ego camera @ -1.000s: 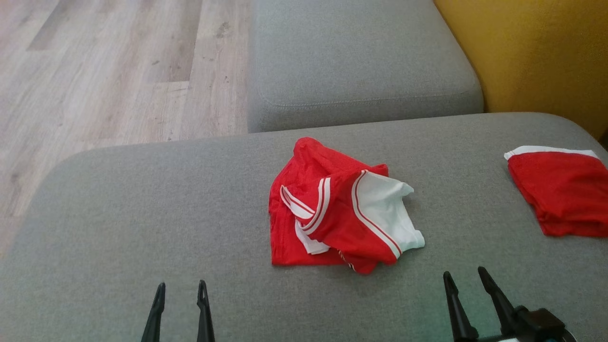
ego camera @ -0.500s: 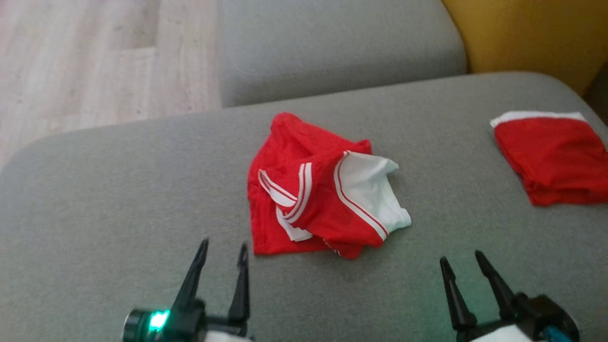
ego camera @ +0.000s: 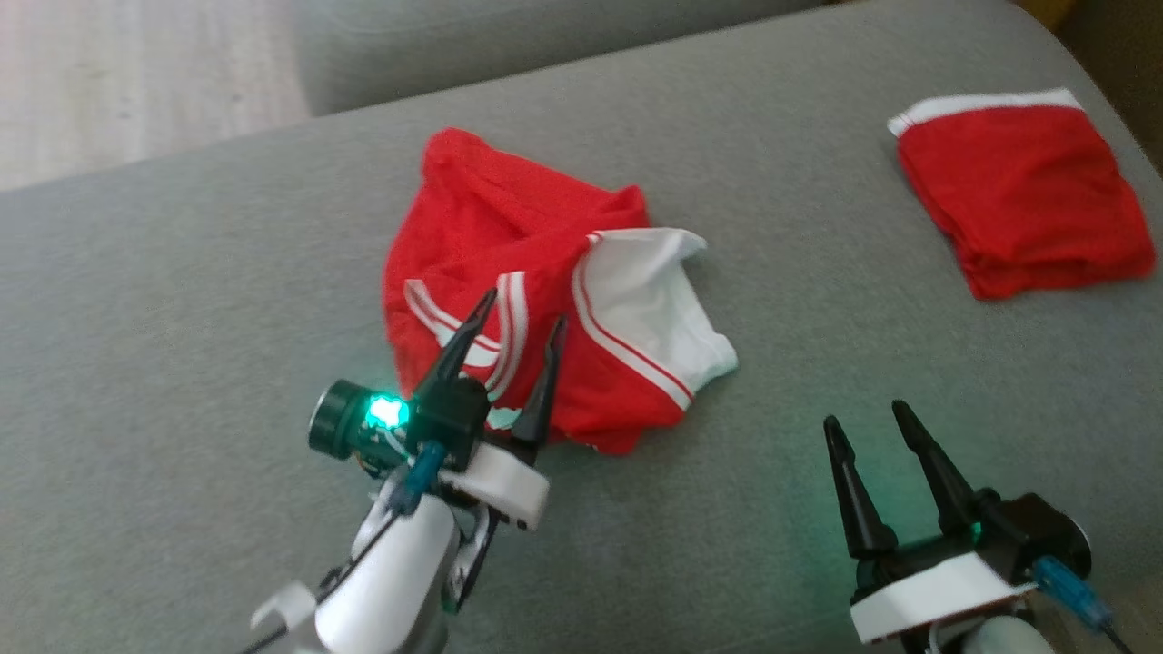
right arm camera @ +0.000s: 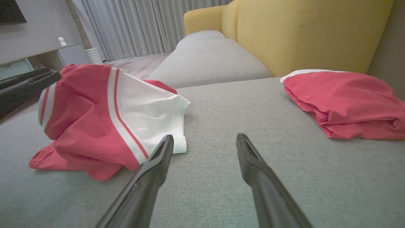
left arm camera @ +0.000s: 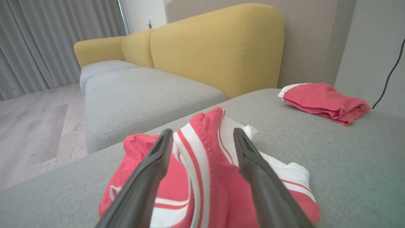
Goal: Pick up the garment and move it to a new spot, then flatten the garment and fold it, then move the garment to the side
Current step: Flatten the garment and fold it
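Forward since a second ago, my left pincer (ego camera: pixel 525 306) now straddles a striped fold of the crumpled red-and-white garment (ego camera: pixel 509 209), fingers wide. I see the garment lying mid grey sofa seat (ego camera: pixel 182 300); my right pincer (ego camera: pixel 865 414) hovers wide nearby.

Two garments lie on the large grey fabric seat cushion (ego camera: pixel 182 318): one crumpled red-and-white garment (ego camera: pixel 545 263) near its middle, and one folded red garment with a white band (ego camera: pixel 1018 200) near its far right corner. One second grey cushion (ego camera: pixel 454 45) sits beyond the far edge. There are two grippers, the left gripper (ego camera: pixel 525 306) and the right gripper (ego camera: pixel 865 414), each with two long dark fingers (ego camera: pixel 854 490).
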Robot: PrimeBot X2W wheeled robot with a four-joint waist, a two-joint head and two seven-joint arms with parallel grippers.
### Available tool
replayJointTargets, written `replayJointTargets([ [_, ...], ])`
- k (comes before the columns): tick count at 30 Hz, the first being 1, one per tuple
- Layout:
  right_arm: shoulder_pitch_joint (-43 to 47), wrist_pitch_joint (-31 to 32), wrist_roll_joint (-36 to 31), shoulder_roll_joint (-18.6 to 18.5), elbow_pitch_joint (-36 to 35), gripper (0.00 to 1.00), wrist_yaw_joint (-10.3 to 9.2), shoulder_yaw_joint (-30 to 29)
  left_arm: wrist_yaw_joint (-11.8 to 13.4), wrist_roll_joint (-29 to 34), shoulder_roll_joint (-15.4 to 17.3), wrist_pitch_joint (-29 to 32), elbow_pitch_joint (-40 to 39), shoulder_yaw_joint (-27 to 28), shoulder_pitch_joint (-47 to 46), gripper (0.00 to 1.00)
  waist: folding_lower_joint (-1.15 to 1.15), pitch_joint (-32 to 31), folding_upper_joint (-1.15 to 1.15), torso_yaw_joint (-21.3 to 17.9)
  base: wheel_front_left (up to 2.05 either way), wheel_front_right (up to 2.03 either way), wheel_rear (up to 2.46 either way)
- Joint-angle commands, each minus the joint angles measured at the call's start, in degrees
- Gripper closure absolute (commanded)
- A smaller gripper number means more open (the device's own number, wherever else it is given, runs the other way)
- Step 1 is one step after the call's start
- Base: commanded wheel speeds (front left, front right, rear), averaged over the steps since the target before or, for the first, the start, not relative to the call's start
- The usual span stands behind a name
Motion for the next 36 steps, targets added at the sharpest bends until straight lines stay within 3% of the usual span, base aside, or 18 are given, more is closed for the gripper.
replayJointTargets([
  [1, -2.08, -0.37, 0.30, -0.98, -1.77, 0.00, -0.04, 1.37, 0.29, -0.39, -0.01, 0.43, -0.20, 1.36, -2.89, 0.00, -0.02, 1.73, 0.00, -2.09, 0.00, 0.00, 0.00],
  [5, -3.41, -0.37, 0.43, -0.76, -1.57, 0.00, -0.04, 1.81, 0.64, -1.33, 0.00, 0.31, 3.62, 1.89, -6.11, 0.00, -0.02, 2.37, 0.00, -4.25, 0.00, 0.00, 0.00],
  [6, -3.61, -0.37, 0.46, -0.68, -1.53, 0.00, -0.04, 1.87, 0.60, -1.26, 0.05, -0.06, 4.31, 1.88, -6.79, 0.64, -0.02, 2.34, 0.00, -4.79, 0.00, 0.00, 0.00],
  [7, -3.72, -0.37, 0.49, -0.59, -1.48, 0.00, -0.04, 1.92, 0.51, -1.19, 0.11, -0.46, 4.92, 1.83, -7.40, 1.00, -0.02, 2.23, 0.00, -5.33, 0.00, 0.00, 0.00],
  [14, -3.50, -0.37, 0.61, -0.09, -1.00, 0.00, -0.04, 2.39, -3.55, -1.29, 0.18, -1.32, 7.30, -0.09, -13.65, 1.00, -0.02, 0.46, 0.00, -8.62, 0.00, 0.00, 0.00],
  [19, -2.92, -0.37, 0.55, 0.42, -0.83, 0.00, -0.04, 2.74, -8.18, -1.64, 0.16, -0.28, 6.35, -0.94, -24.92, 1.00, -0.02, -1.13, 0.00, -9.96, 0.00, 0.00, 0.00],
  [25, -2.14, -0.37, 0.44, 0.80, -0.58, 0.00, -0.04, 2.97, -10.57, -3.78, 0.46, 0.19, 5.24, 0.39, -38.78, 1.00, -0.02, -2.62, 0.00, -10.08, 0.00, 0.00, 0.00],
  [30, -1.29, -0.37, 0.37, 0.45, -0.62, 0.00, -0.04, 2.52, -10.63, -6.23, 2.39, -1.40, 3.40, 4.20, -47.37, 1.00, -0.02, -3.99, 0.00, -8.39, 0.00, 0.00, 0.00],
  [33, -0.66, -0.37, 0.13, -0.20, -1.07, 0.00, -0.04, 1.92, -8.77, -8.47, 5.46, -0.15, 3.87, 7.33, -42.91, 1.00, -0.02, -4.65, 0.00, -6.01, 0.00, 0.00, 0.00],
  [36, -0.10, -0.37, -0.02, -0.65, -1.47, 0.00, -0.04, 1.85, -8.14, -11.34, 7.16, 0.81, 4.11, 8.53, -32.34, 1.00, -0.02, -4.82, 0.00, -4.03, 0.00, 0.00, 0.00],
])
